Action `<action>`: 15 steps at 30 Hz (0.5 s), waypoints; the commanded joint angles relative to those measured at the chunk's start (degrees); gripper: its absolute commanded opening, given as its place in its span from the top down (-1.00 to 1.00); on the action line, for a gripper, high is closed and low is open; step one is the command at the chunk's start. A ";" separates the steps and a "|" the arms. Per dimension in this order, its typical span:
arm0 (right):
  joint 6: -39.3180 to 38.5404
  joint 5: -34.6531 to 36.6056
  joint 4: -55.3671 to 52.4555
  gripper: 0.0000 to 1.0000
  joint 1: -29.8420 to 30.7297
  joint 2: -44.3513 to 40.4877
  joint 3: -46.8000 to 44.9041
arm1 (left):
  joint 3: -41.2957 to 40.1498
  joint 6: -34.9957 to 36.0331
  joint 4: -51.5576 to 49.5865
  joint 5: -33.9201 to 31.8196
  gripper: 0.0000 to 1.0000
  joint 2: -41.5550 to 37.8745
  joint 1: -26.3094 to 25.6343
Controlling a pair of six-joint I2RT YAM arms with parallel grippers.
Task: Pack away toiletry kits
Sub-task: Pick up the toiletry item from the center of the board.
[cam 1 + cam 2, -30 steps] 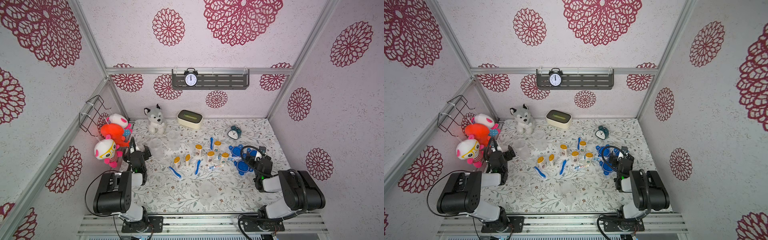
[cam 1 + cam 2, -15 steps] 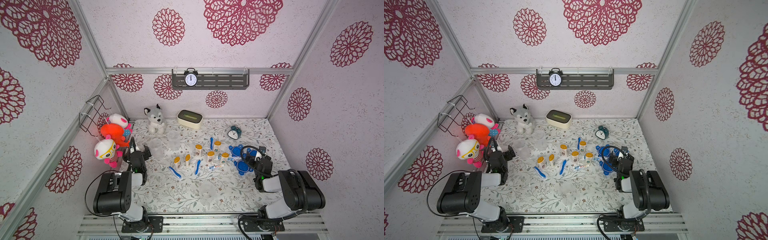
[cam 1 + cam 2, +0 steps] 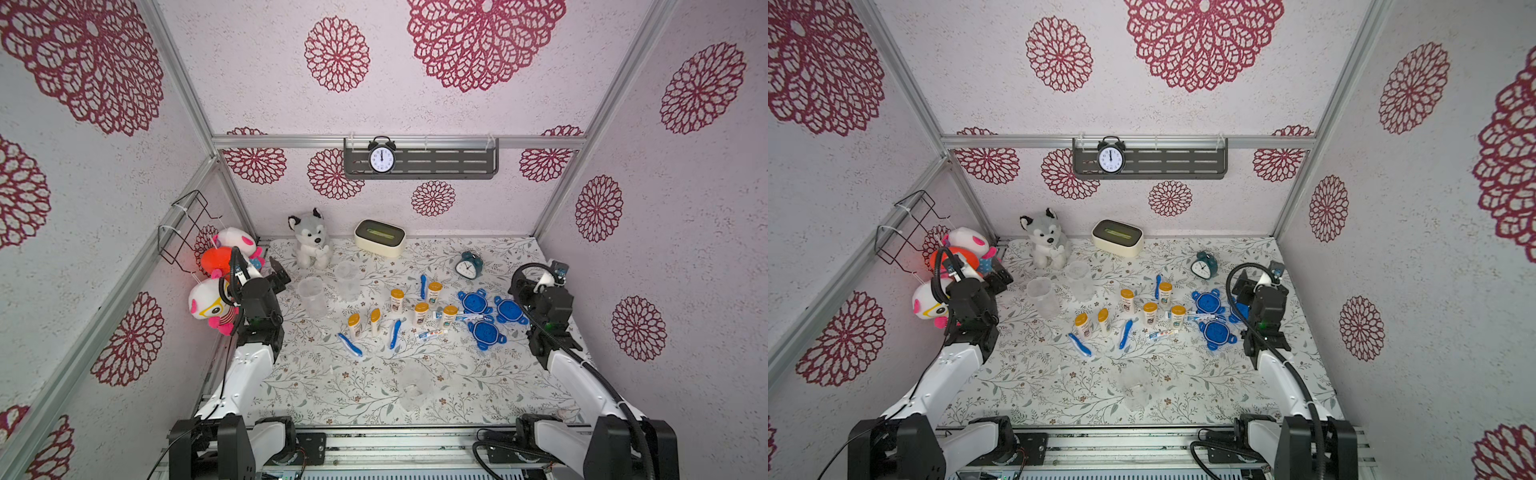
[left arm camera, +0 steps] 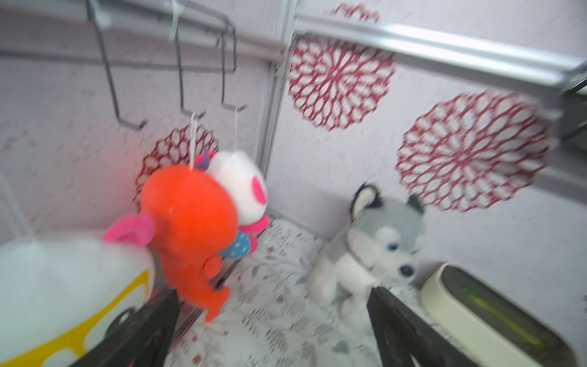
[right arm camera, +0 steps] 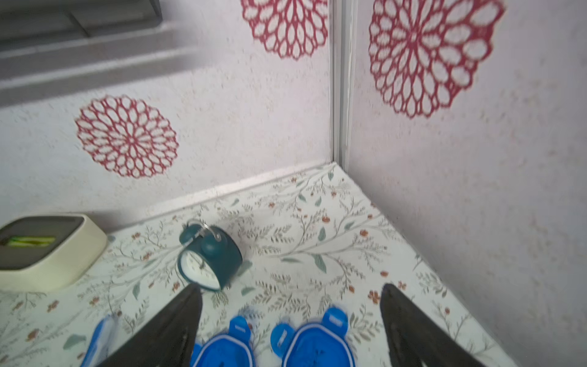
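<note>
Several white bottles with yellow caps (image 3: 421,312) stand mid-table, with blue toothbrushes (image 3: 395,332) and white toothpaste tubes (image 3: 430,333) lying among them. Three blue tabbed lids (image 3: 485,333) lie to their right. Two clear cups (image 3: 347,279) stand behind the bottles and a third cup (image 3: 413,388) sits nearer the front. My right gripper (image 5: 292,287) is open and hovers high over two of the lids (image 5: 317,346), holding nothing. My left gripper (image 4: 273,290) is open and empty at the table's left side, near the left cup (image 3: 312,296).
A cream tissue box (image 3: 379,237) and a husky plush (image 3: 311,239) stand at the back. A teal alarm clock (image 5: 206,257) sits just beyond my right gripper. Plush toys (image 3: 226,259) hang from a wire rack beside my left arm. Walls stand close on three sides.
</note>
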 commanded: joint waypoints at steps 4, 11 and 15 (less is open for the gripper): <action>2.25 -31.76 -23.93 -0.32 -3.48 8.89 9.88 | 11.86 0.01 -16.25 19.41 -0.96 7.40 -8.86; -2.89 -42.74 -23.42 -0.19 -1.85 12.31 10.84 | 16.91 4.46 -21.67 30.86 -0.98 12.74 -14.02; -14.13 -43.83 -27.09 -0.14 1.74 11.71 10.53 | 16.36 8.01 -22.77 35.92 -0.98 13.15 -14.81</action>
